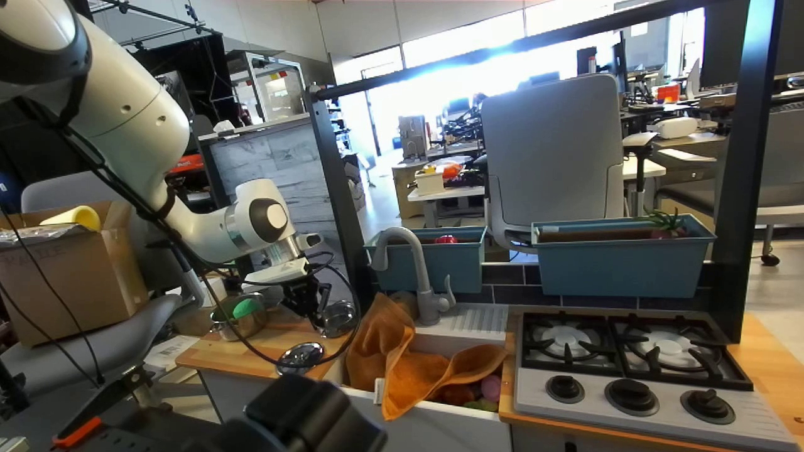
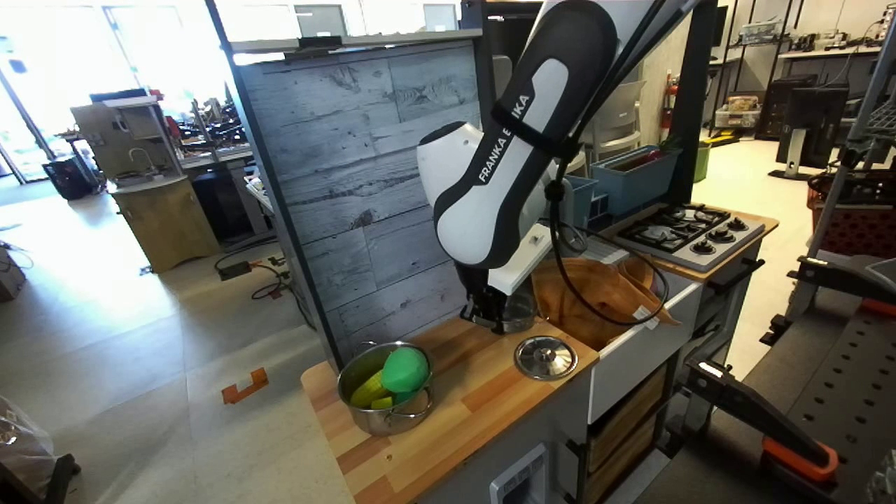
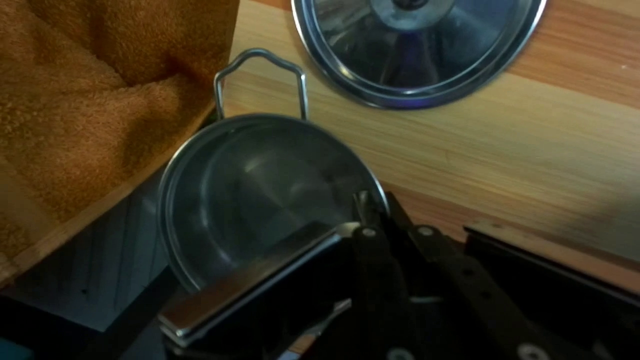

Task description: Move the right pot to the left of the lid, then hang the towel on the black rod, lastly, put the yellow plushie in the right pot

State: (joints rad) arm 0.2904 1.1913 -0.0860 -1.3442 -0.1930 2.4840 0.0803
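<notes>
The empty metal right pot [image 3: 260,185] stands on the wooden counter beside the sink; it also shows in both exterior views [image 1: 340,319] [image 2: 519,315]. My gripper [image 3: 377,205] has one fingertip inside its rim and one outside, closed on the rim; it also shows in an exterior view [image 2: 495,324]. The lid [image 2: 545,357] lies flat in front of the right pot. The orange-brown towel [image 1: 408,370] is draped over the sink. The black rod [image 1: 440,58] runs above the counter. A yellow item [image 2: 369,389], perhaps the plushie, lies in the left pot [image 2: 388,421] with a green one.
A grey faucet [image 1: 418,270] rises behind the sink [image 1: 440,342], which holds several colourful items. A stove [image 1: 628,358] and blue planters [image 1: 622,267] stand farther along. A grey wood-pattern panel [image 2: 371,175] backs the counter [image 2: 455,420]. A black cable loops from the arm.
</notes>
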